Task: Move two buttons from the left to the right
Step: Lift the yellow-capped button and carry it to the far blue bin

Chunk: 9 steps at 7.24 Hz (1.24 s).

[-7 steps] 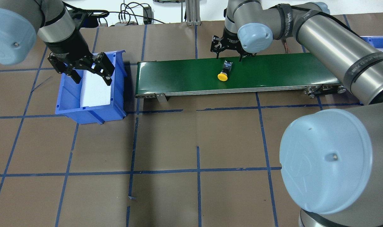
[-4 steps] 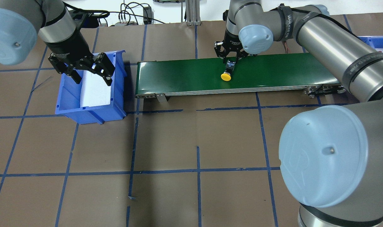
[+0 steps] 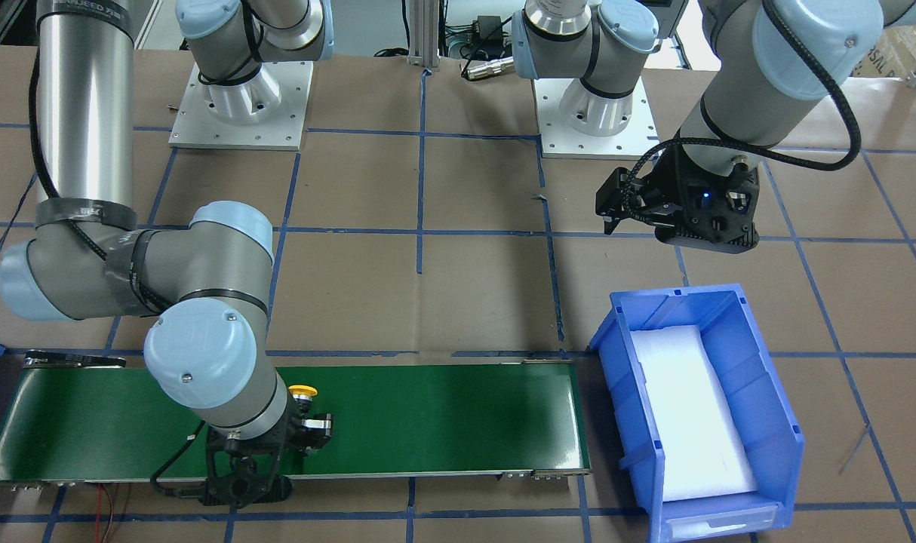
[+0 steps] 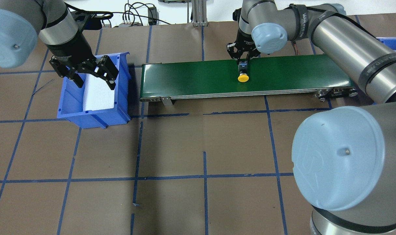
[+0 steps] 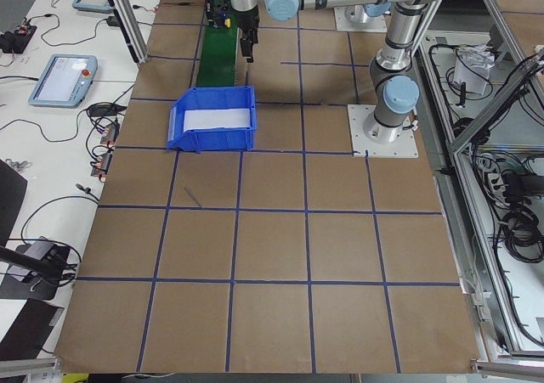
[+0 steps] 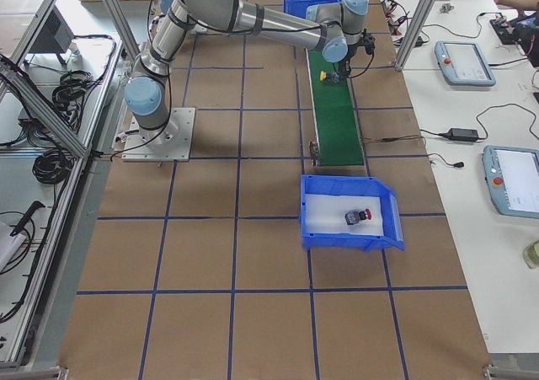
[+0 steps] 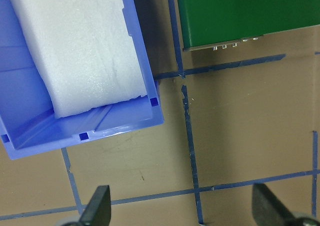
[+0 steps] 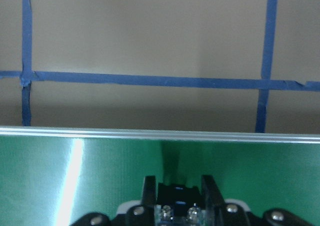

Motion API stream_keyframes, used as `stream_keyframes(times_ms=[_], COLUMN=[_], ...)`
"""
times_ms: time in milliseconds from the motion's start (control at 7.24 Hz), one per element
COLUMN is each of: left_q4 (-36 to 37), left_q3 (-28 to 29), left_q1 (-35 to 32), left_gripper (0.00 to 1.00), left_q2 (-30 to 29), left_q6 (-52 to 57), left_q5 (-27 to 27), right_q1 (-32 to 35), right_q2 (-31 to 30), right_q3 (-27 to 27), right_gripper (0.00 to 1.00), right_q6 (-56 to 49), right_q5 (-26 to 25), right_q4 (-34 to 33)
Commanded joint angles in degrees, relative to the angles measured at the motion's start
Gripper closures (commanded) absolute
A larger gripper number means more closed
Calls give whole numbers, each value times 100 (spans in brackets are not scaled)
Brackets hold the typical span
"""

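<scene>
Since a second ago the right gripper point(image 4: 243, 61) has closed on the yellow button point(image 4: 243, 77), now further toward 3 o'clock on the belt point(image 4: 191, 76). Its cap points to 6, its block to 12 between the clamped fingers point(image 8: 148, 193). At 9, the left gripper point(image 4: 95, 83) hangs spread over the bin point(image 4: 70, 98) holding the white foam pad.

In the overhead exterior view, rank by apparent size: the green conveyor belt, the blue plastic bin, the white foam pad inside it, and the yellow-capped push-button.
Largest to smallest:
green conveyor belt
blue plastic bin
white foam pad
yellow-capped push-button
</scene>
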Motion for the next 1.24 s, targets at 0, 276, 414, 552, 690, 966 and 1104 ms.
stream_keyframes(times_ms=[0, 276, 414, 552, 690, 966, 1104], left_q4=[-2, -11, -11, -2, -2, -2, -11], left_q3=[8, -1, -1, -1, -1, -1, -1], left_q1=[-4, -4, -4, -4, -4, -4, 5], left_gripper=[0, 0, 0, 0, 0, 0, 0], left_q2=[-18, -18, -18, -18, -18, -18, -18], left_q6=[-1, -1, -1, -1, -1, -1, -1], left_q5=[-24, -7, 2, -24, -16, -42, -16], right_q1=[-497, -1024, -1392, -1718, -2008, -2597, -2904], right_q2=[-414, -695, -836, -916, -934, -1031, -1013], right_q3=[-5, -22, -23, -40, -84, -84, -128], right_gripper=[87, 87, 87, 89, 89, 90, 91], right_q6=[-850, -1693, -2255, -2782, -3257, -3866, -4121], right_q5=[11, -24, -68, -225, -436, -605, -587], right_q4=[495, 926, 1137, 1374, 1394, 1447, 1456])
